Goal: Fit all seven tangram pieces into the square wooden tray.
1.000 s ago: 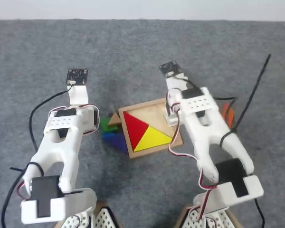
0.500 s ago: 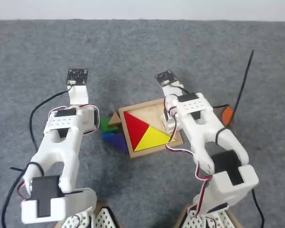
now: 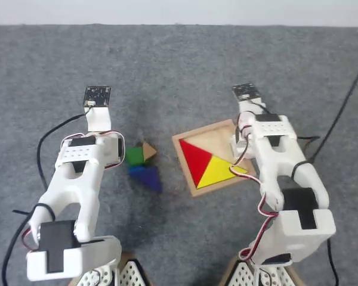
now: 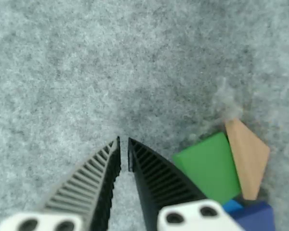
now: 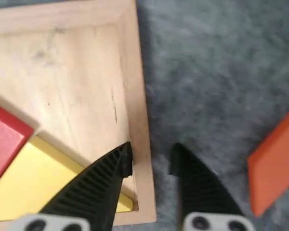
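So here's where we stood: only two of the seven pieces sat in the tray [image 3: 218, 140]. The big red triangle [image 3: 194, 159] and the big yellow triangle [image 3: 218, 173] lay edge to edge and filled the half nearer the arms. The far half was bare pale wood, and the whole tray lay a bit askew on the grey felt [image 3: 256, 65].

The right gripper [image 5: 150, 151] had its jaws apart, straddling the tray's right-hand wall. One finger was inside by the yellow corner and the other outside over the felt, and as far as we could tell it wasn't pinching anything. An orange piece [image 5: 274, 159] lay on the felt near that outside finger, apart from the tray.

We figured the next move hung on the loose bunch: green piece [image 3: 134, 156], tan triangle [image 3: 148, 151] and blue piece [image 3: 146, 174]. They huddled together between the left arm and the tray, clear of the tray's left wall and just beside the left gripper [image 4: 124, 140], off to its right. That made the left arm clearly the nearer one. Its jaws were pinched closed on nothing and pointed down at bare felt. The bunch ran in a rough line, tan at the far end and blue at the near end.
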`<state>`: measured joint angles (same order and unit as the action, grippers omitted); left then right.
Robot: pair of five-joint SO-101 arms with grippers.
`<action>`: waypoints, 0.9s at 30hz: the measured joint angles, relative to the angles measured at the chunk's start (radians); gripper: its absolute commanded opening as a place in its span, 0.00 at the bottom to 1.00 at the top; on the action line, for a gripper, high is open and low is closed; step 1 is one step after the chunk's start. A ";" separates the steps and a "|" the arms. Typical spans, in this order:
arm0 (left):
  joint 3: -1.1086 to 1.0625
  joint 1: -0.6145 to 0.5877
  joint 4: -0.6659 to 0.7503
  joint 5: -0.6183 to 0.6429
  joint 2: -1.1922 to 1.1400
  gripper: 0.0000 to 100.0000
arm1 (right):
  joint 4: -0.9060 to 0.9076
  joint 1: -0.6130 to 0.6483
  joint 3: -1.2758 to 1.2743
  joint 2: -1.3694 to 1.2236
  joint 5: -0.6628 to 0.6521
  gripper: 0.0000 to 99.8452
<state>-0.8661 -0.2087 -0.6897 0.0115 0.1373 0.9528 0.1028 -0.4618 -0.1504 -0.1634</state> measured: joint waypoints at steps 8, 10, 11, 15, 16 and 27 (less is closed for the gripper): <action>0.000 0.000 0.000 0.000 0.000 0.03 | 0.052 0.006 -0.025 0.005 0.031 0.06; 0.000 0.000 0.000 0.000 0.000 0.03 | 0.052 0.029 -0.038 0.014 0.032 0.06; 0.000 0.000 0.000 0.000 0.000 0.03 | 0.052 0.038 -0.046 0.023 0.040 0.06; 0.000 0.000 0.000 0.000 0.000 0.03 | 0.063 0.044 -0.064 0.103 0.100 0.07; 0.000 0.000 0.000 0.000 0.000 0.03 | 0.066 0.044 -0.071 0.137 0.109 0.07; 0.000 0.000 0.000 0.000 0.000 0.03 | 0.066 -0.104 -0.265 0.628 0.014 0.18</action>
<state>-0.8661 -0.2087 -0.6897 0.0115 0.1373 1.0188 -0.0015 -0.7273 0.4772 -0.1496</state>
